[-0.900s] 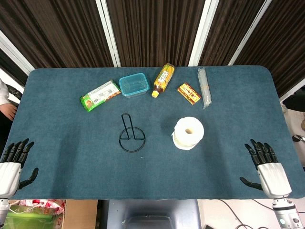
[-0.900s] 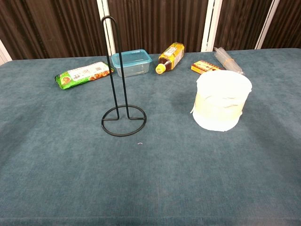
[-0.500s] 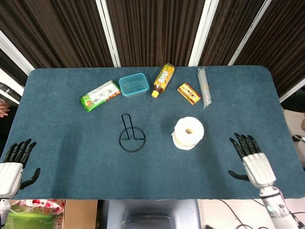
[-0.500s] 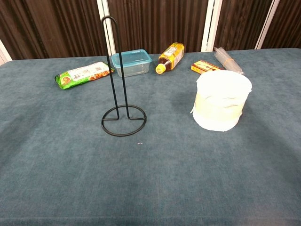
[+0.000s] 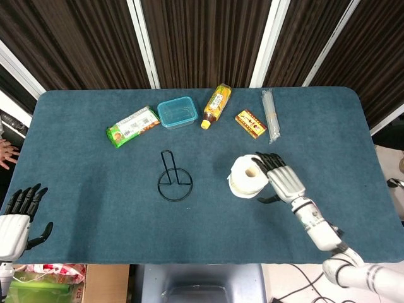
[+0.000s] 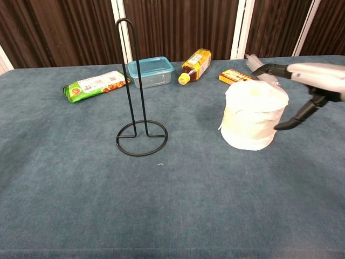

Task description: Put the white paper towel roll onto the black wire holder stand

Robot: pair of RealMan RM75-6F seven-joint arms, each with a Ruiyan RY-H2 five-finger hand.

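Blue surface (image 5: pixel 95 177), dark curtains behind. Approach step: right hand (image 5: pixel 283 180) is placed beside paper towel roll (image 5: pixel 247 175), fingers apart — nothing held. Next, closure around the roll is needed, then a lift over the wire holder stand (image 5: pixel 174 179).

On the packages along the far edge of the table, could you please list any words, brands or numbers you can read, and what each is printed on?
None can be quoted.
Green snack packet: white label with print, too small to read.
Yellow-labelled bottle: markings too blurred to read.
Small orange box: print too small to read.
Clear blue container: no text visible.
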